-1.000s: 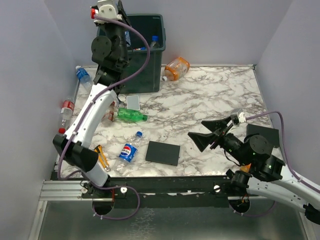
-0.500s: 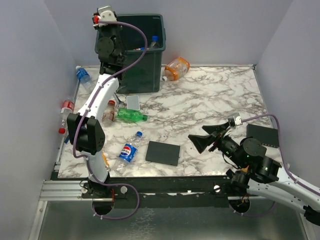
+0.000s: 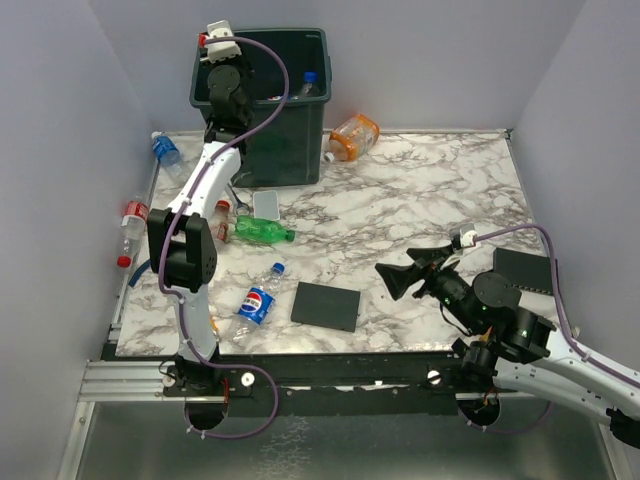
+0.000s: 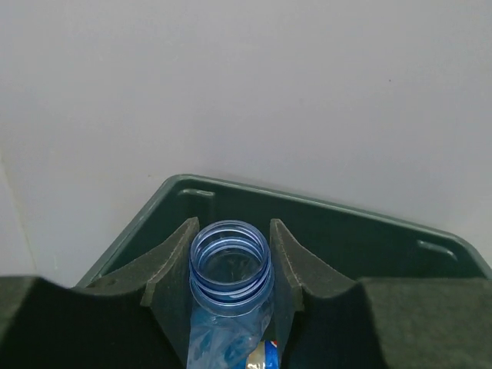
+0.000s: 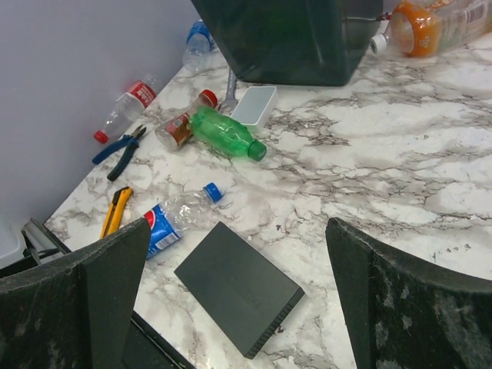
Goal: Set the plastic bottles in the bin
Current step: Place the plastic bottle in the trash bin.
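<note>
My left gripper (image 4: 231, 225) is shut on the neck of a capless, crushed blue-tinted bottle (image 4: 229, 269) with a Pepsi label. It holds the bottle up at the left rim of the dark green bin (image 4: 338, 209). From above, the left gripper (image 3: 222, 60) is raised at the bin (image 3: 290, 130), where a blue-capped bottle (image 3: 308, 82) lies inside. On the marble lie a Pepsi bottle (image 3: 258, 298), a green bottle (image 3: 262, 231) and an orange bottle (image 3: 352, 137). My right gripper (image 3: 400, 275) hovers open and empty to the right of the black plate (image 5: 238, 288).
A red-labelled bottle (image 3: 131, 220) and a blue one (image 3: 166, 151) lie off the table's left edge. A white box (image 5: 254, 105), pliers (image 5: 119, 146) and a yellow cutter (image 5: 115, 211) are on the left side. A second black square (image 3: 525, 268) lies at the right.
The left arm has folded its elbow in toward the table while the wrist has come down over the bin's left rim. The right gripper has come down a little, still open.
</note>
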Controlling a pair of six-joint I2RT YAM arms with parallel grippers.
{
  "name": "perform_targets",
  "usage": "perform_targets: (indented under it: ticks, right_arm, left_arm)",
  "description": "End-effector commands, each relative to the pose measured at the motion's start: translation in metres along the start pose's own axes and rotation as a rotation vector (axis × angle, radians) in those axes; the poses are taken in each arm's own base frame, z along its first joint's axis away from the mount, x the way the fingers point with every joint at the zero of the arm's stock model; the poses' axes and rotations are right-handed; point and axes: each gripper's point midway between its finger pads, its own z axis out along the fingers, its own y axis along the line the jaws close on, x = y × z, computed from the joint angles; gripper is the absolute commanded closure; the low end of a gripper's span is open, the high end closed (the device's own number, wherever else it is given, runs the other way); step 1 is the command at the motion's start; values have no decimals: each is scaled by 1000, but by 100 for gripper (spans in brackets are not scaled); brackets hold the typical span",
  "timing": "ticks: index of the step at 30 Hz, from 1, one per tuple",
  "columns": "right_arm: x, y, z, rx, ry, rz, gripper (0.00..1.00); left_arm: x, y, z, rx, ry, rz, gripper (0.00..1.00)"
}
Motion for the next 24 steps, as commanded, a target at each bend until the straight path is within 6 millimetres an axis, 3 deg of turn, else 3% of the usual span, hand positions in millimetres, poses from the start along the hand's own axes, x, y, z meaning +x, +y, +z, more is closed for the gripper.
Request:
perform_targets:
  ticks: [1, 3, 7, 12, 16, 21, 24]
  right_arm:
    - [-8, -5, 1, 37, -28, -13, 0]
    - [-9, -7, 0, 45, -28, -12, 0]
    - [-12, -8, 0, 56, -36, -11, 0]
    - [-16, -9, 2, 70, -43, -28, 0]
    - [-21, -10, 4, 86, -53, -45, 0]
    - [-28, -14, 5, 122, -67, -55, 0]
    - [-35, -18, 4, 152, -77, -58, 0]
  left_arm:
    - [24, -6, -3, 42, 95, -9, 49]
    - [23, -7, -3, 48, 96, -18, 29]
    - [3, -11, -2, 67, 65, -50, 3]
    - [-56, -19, -3, 95, -26, -128, 1]
    - [-116, -30, -18, 149, -106, -194, 1]
    - [-168, -53, -57, 233, -149, -239, 1]
    - [-176, -70, -94, 284, -109, -227, 1]
